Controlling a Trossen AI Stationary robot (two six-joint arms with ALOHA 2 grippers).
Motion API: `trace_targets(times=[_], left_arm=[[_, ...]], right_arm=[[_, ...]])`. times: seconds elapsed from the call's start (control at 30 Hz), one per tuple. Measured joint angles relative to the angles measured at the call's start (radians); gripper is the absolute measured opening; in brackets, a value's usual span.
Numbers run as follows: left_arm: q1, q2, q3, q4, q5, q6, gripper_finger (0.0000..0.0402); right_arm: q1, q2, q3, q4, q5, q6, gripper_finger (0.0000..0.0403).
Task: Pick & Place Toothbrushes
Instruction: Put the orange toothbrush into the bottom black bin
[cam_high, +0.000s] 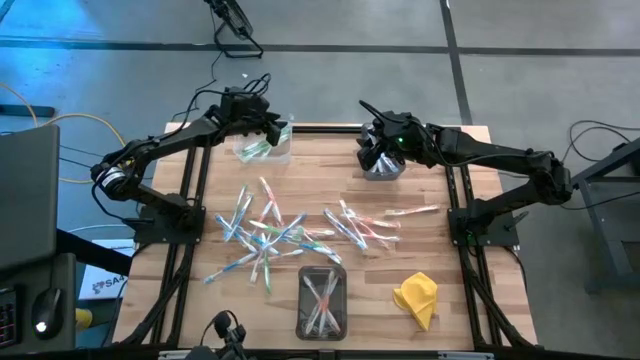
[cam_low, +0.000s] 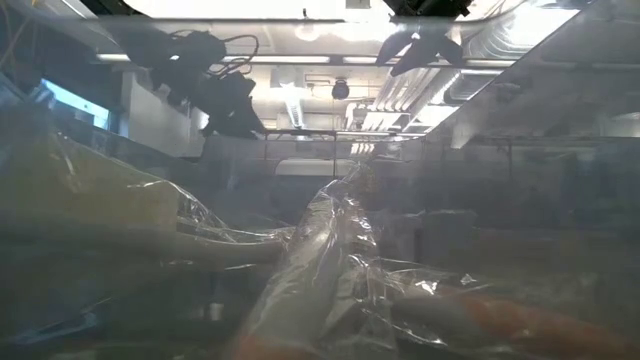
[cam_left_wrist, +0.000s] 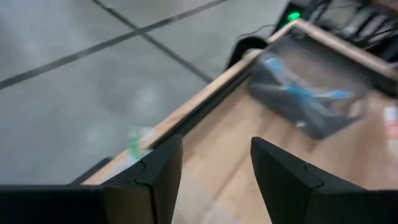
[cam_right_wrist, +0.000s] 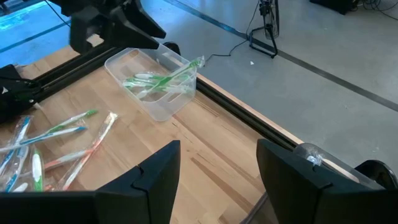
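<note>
Your toothbrushes (cam_high: 268, 232) are thin white sticks in clear wrappers, tipped green, blue or pink-red, and most lie scattered across the middle of the wooden table (cam_high: 440, 180). The blue and green ones tangle together on the left of the heap; a pinker group (cam_high: 362, 225) spreads on its right.

Take the heap as your landmark. Beyond it on the left, at the table's far edge, stands a clear bin (cam_right_wrist: 155, 87) with green toothbrushes (cam_right_wrist: 160, 81) inside, one leaning up over the rim. Beyond it on the right sits a second bin (cam_left_wrist: 311, 93) holding blue ones. On the near side a darker tray (cam_high: 322, 302) carries a few more, and a yellow cloth (cam_high: 418, 297) lies crumpled to the right of that tray. In the low view crinkled wrappers right against the lens block much of the lower half.

Your left gripper (cam_high: 272, 128) hangs over the clear bin of green brushes, its fingers (cam_left_wrist: 163, 171) partly open with nothing between them. Your right gripper (cam_high: 368, 143) hovers at the other far bin, its fingers (cam_right_wrist: 158, 171) also partly open and empty. Both sit well beyond the heap.
</note>
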Motion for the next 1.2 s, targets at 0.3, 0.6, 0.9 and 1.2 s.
trace_targets(times=[0.3,0.6,0.9,1.2], left_arm=[[0.000,0.000,0.000,0.059,0.071,-0.172,0.0187],[-0.005,0.000,0.000,0.093,0.090,-0.241,0.0187],[-0.114,-0.024,0.000,0.100,0.024,-0.184,0.0187],[-0.199,-0.123,0.000,0.099,-0.076,-0.110,0.0187]], right_arm=[[0.000,0.000,0.000,0.000,-0.004,0.000,0.0204],[0.002,0.000,0.000,0.000,-0.004,0.000,0.0204],[0.002,0.000,0.000,0.000,-0.056,0.026,0.0204],[0.002,0.000,0.000,0.000,-0.108,0.048,0.0204]])
